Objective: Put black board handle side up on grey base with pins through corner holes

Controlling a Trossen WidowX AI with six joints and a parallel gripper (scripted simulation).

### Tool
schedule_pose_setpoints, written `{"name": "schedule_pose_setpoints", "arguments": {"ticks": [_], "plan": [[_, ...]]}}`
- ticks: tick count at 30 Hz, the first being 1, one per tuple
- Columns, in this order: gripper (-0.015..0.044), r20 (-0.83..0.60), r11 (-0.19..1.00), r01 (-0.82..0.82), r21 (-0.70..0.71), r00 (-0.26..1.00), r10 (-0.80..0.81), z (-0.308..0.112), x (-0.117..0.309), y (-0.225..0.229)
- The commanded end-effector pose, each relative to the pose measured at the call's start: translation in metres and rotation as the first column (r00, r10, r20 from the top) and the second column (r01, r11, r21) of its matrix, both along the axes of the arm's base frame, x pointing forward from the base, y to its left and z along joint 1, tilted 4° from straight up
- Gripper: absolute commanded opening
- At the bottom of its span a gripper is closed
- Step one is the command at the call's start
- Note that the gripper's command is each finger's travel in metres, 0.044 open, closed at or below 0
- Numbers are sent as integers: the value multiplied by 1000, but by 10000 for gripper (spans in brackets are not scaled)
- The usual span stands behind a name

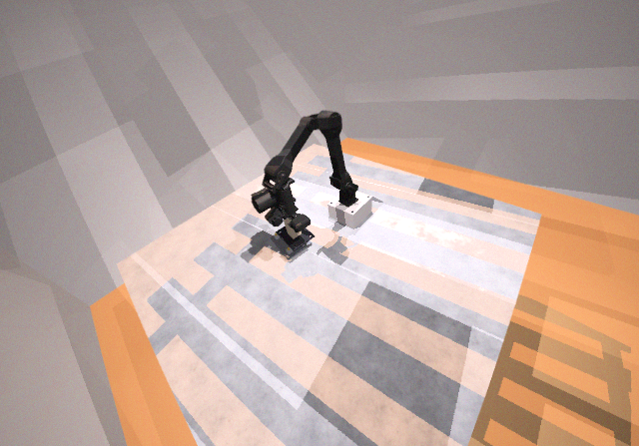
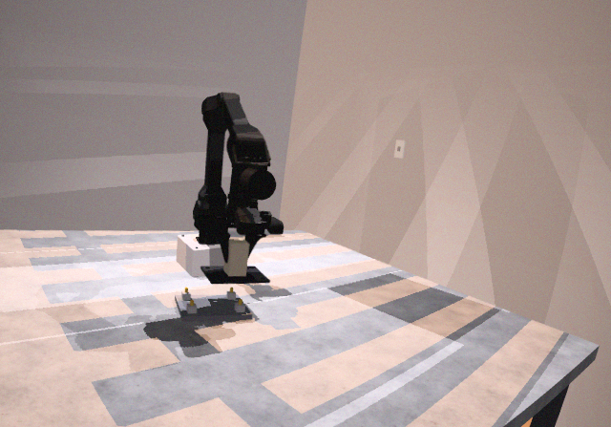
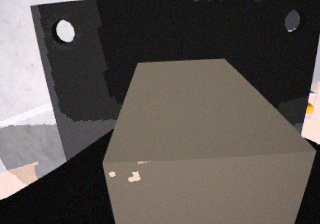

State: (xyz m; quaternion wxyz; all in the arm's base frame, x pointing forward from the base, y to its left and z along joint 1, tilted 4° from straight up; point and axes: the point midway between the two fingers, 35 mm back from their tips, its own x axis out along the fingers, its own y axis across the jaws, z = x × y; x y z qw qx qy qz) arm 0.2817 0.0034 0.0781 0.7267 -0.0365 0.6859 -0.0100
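Top, board: you see the black board [image 1: 302, 246] [image 2: 220, 275] [image 3: 80, 74] just below the frame's centre, dark and thin, set at a slant, over the base [image 1: 288, 256] [image 2: 203, 314]; from here you cannot tell the gap between them.
Top, handle: pale, upright on the board [image 1: 294, 228] [image 2: 237, 258] [image 3: 185, 109], under the gripper [image 1: 293, 224] [image 2: 238, 252].
Top, arm: black, arching from its white block right of the frame's centre down to the board.
Exterior, board: left of centre, in the lower half, you have a flat, black, thin-edged plate, about level, held in the air above the base and apart from the pins.
Exterior, handle: a beige, square-sided block standing up from the board.
Exterior, gripper: its fingers are closed on the handle, one on each side.
Exterior, base: grey, lower left of the frame, flat on the table [image 2: 345, 363], its four short posts each tipped with a gold pin [image 2: 240, 302].
Wrist, board: matt black, with lighter grey patches; you see round holes at upper left and upper right, the left one showing bright, the right one grey.
Wrist, handle: grey-brown, filling the lower middle, with small pale flecks on its near face.
Wrist, pin: a bit of gold shows at the right edge, beyond the board.
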Motion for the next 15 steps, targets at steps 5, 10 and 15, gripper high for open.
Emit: {"name": "schedule_pose_setpoints", "arguments": {"ticks": [5, 10, 15], "plan": [[0, 10, 1000, 16, 3, 1000, -16, 4, 6, -20], [0, 11, 1000, 28, 2, 1000, -28, 5, 7, -33], [0, 12, 999, 40, 0, 999, -40, 6, 7, -46]]}}
